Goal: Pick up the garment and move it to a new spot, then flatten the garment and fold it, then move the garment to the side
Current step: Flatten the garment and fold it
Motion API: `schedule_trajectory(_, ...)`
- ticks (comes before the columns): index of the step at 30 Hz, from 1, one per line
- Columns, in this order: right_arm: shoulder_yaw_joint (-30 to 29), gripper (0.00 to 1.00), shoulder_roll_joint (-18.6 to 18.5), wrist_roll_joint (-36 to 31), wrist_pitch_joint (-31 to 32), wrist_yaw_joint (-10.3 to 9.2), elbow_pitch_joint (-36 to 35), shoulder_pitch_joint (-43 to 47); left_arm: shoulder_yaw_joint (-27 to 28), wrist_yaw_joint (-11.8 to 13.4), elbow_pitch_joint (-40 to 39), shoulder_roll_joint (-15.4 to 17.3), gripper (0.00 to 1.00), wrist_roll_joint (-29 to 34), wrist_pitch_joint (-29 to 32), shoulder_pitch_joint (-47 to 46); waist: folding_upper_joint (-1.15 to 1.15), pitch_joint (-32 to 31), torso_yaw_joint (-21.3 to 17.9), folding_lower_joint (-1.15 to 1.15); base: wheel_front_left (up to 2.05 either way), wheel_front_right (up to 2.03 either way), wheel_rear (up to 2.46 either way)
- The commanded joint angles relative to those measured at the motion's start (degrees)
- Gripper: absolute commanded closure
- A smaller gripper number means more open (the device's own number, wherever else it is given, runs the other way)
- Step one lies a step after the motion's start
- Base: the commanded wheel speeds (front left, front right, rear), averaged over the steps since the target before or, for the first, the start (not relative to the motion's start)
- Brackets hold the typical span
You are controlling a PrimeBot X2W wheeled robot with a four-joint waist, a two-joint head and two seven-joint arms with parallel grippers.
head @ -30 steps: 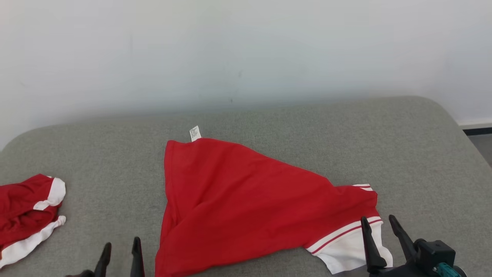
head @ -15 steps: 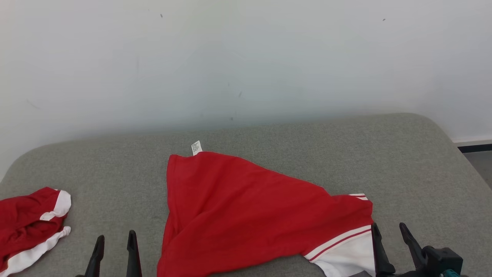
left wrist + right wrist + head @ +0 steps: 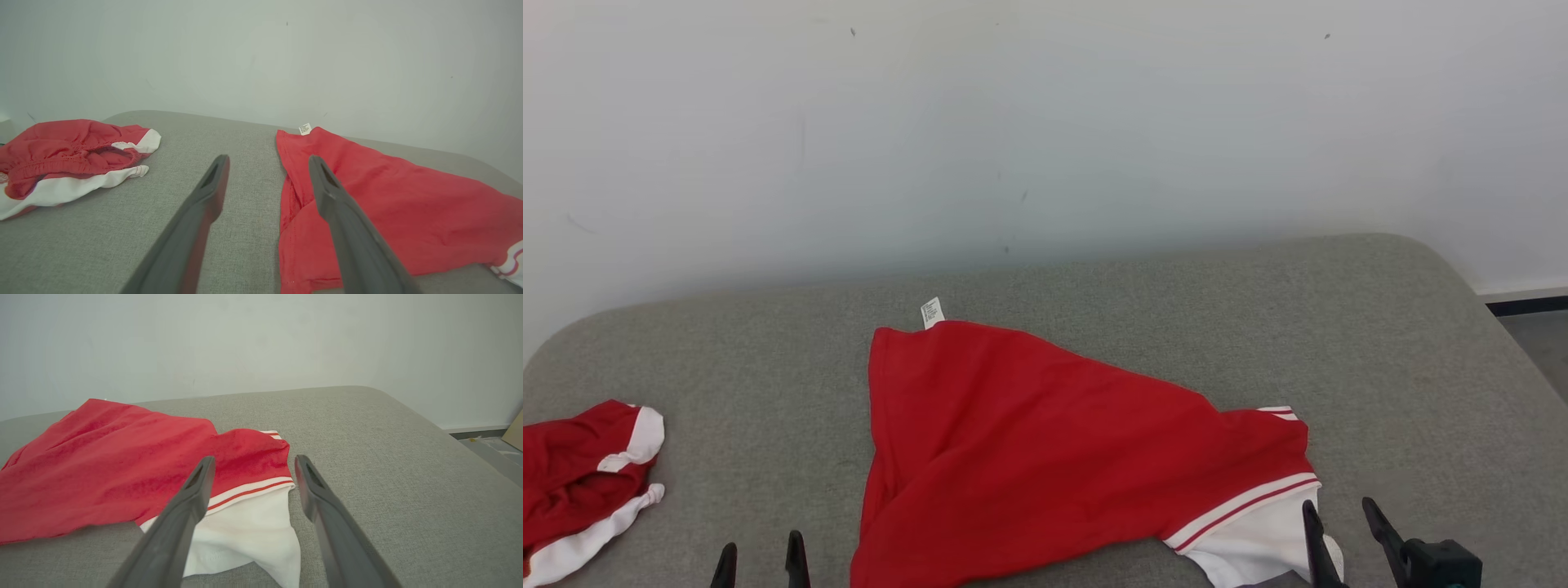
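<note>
Lying on grey cushion (image 3: 1380, 343): red garment (image 3: 1029, 457)
Left gripper (image 3: 760, 547): fingers wide apart, empty
Right gripper (image 3: 1338, 508): fingers wide apart, empty

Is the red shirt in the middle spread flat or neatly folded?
Neither. The red shirt lies in a rough triangle, cloth doubled over along its left edge, its white end poking out at the right.

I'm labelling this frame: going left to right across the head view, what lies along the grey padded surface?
crumpled red-and-white garment → left gripper → spread red garment → right gripper, by the spread garment's white sleeve end
</note>
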Motion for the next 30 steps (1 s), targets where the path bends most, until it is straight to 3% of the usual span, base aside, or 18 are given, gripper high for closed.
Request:
schedule_trajectory(1,0.5,0.00,0.0,-0.7,0.2,-0.13,0.2,0.7,0.3,0.2,0.2,-0.1,0.00,0.4,-0.1,0.9,0.00,0.1,0.1,0.00,0.00,0.00,0.00)
schedule_trajectory(15,7.2,0.00,0.0,-2.7,-0.2,-0.13,-2.5,0.4,0.4,0.4,0.8,-0.2,0.00,-0.3,0.0,0.9,0.00,0.9,1.1,0.00,0.00,0.00,0.00)
schedule_trajectory(30,7.2,0.00,0.0,-1.5,1.1,-0.13,-8.6,1.9,-1.0,1.2,0.9,-0.2,0.00,-0.5,-0.1,0.7,0.00,1.0,1.1,0.00,0.00,0.00,0.00)
